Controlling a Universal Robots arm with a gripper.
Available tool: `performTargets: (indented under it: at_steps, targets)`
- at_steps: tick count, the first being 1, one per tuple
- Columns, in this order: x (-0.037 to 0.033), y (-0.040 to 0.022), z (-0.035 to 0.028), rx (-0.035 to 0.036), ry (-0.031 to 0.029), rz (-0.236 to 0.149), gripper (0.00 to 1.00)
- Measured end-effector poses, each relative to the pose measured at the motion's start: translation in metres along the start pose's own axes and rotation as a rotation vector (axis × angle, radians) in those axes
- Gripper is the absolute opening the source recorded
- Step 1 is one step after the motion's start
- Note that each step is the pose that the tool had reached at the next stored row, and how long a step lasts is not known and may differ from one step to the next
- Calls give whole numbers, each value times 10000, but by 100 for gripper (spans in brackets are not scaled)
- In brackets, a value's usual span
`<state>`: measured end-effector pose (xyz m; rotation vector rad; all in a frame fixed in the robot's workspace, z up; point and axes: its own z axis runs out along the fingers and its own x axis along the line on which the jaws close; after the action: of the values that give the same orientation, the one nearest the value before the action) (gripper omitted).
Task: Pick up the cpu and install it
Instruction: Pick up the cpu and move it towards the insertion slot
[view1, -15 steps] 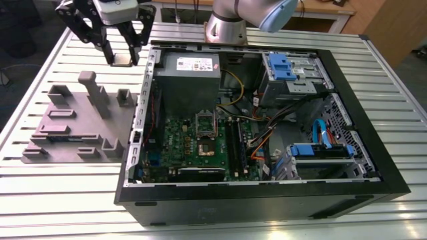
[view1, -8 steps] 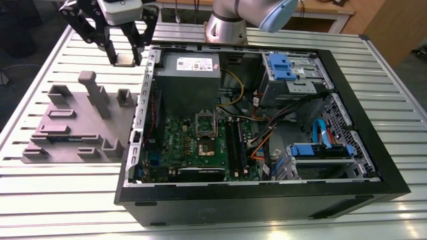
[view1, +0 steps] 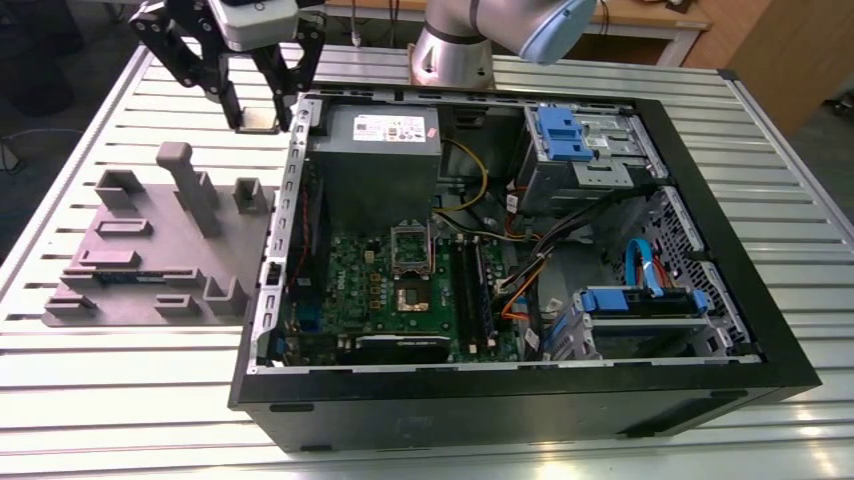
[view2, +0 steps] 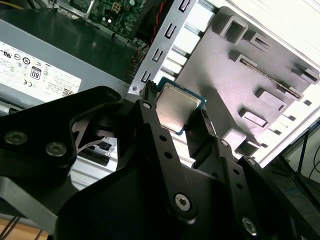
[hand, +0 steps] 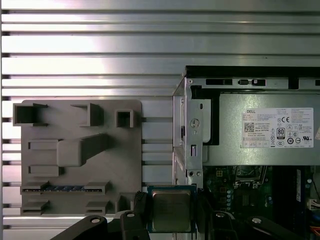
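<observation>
Silver-topped cpu (view1: 258, 122) is clamped in my claw (view1: 260, 116), with a black finger pressed on each of two opposite edges. The second wrist view shows the grip well: fingers (view2: 150, 112) are tight against the cpu (view2: 177, 112), its metal top turned toward the camera and its thin pale-green rim showing. The first wrist view shows the same hold, cpu (hand: 171, 210) between the tips of the claw (hand: 171, 214).

Position: the cpu is held in the air over the slatted metal table (view1: 120, 400), touching nothing else. It hangs just outside the wall of the open case (view1: 747, 300), near the corner where the grey power supply (view1: 380, 150) sits. The grey moulded plate (view1: 147, 250) lies on the table to the exterior view's left of the case, and the cpu is above the gap between them.

Inside the case: green board (view1: 347, 290), silver hinged frame (view1: 410, 245), and a dark square socket (view1: 411, 292) just beside the frame. All three are well apart from the cpu.
</observation>
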<state>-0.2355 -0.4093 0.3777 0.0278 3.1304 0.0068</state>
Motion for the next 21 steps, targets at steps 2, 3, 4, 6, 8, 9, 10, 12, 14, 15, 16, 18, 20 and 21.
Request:
performTargets:
  at_steps: [2,3,4,6,8,9,10,12,14,15,16,18,20,21]
  targets:
    - [-3,0,0,0,0,0,47]
    - [-4,0,0,0,0,0,47]
    - [-5,0,0,0,0,0,47]
    - [-21,1,0,0,0,-2,47]
    - [-45,1,0,1,0,0,47]
    - [-57,1,1,0,0,0,47]
    - [-67,1,1,0,0,3,47]
    - [-92,2,1,0,0,4,47]
    - [-107,2,2,0,0,5,47]
    - [-109,2,2,0,0,5,47]
    - [-111,2,2,0,0,6,47]
    - [-117,2,2,0,0,5,47]
    - [-120,2,2,0,0,6,47]
    - [-124,2,2,0,0,5,47]
